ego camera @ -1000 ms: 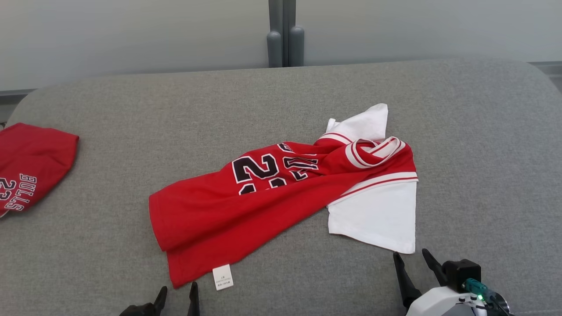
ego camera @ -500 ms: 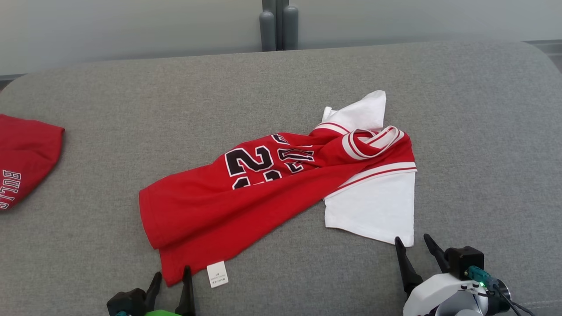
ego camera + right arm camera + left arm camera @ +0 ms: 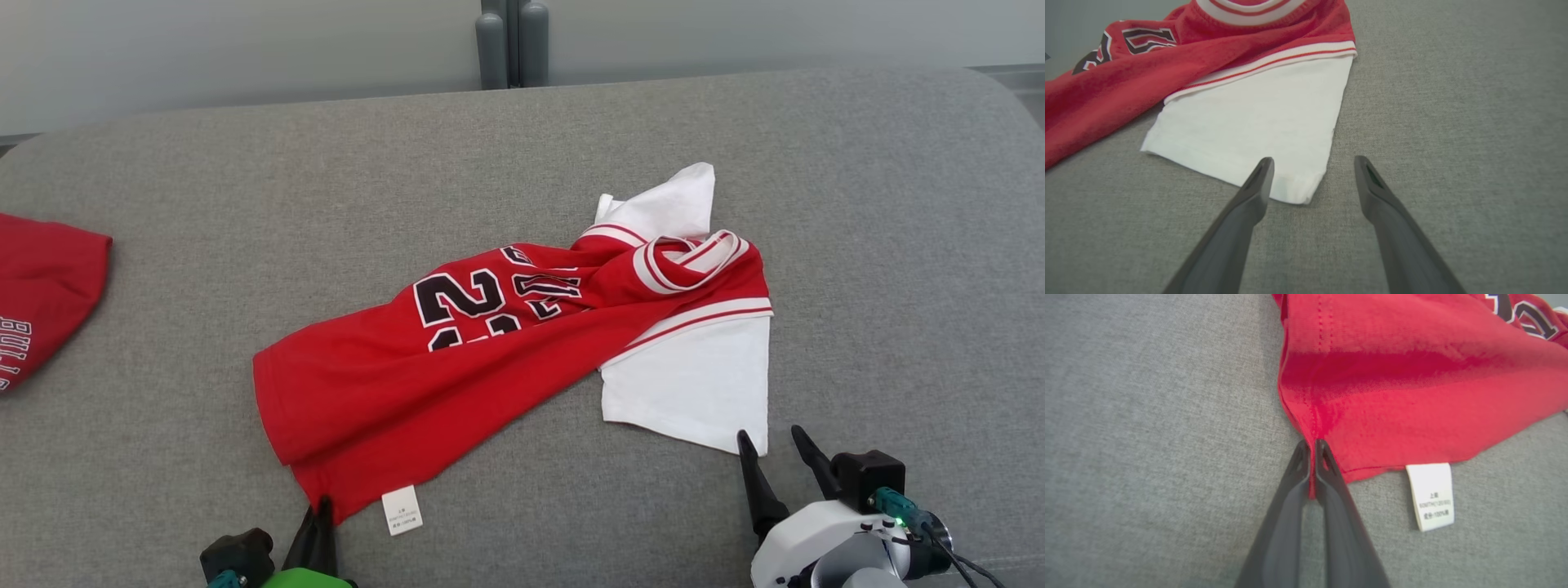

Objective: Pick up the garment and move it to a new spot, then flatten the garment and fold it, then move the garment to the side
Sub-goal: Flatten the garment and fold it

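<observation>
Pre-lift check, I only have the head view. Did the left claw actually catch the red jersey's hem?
Observer: Yes. In the left wrist view the left claw is shut with the bottom corner of the red-and-white basketball jersey pinched between its tips.
Operator: Deep bite?
Observer: Shallow, just the seam edge at the tips.
Operator: Other side?
Observer: The right claw is open; its wrist view shows the corner of the white sleeve between its fingers, unclamped.

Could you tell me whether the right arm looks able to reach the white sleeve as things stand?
Probably yes: the right gripper is open, and the near corner of the white sleeve lies just ahead of it, with nothing in the way.
</observation>
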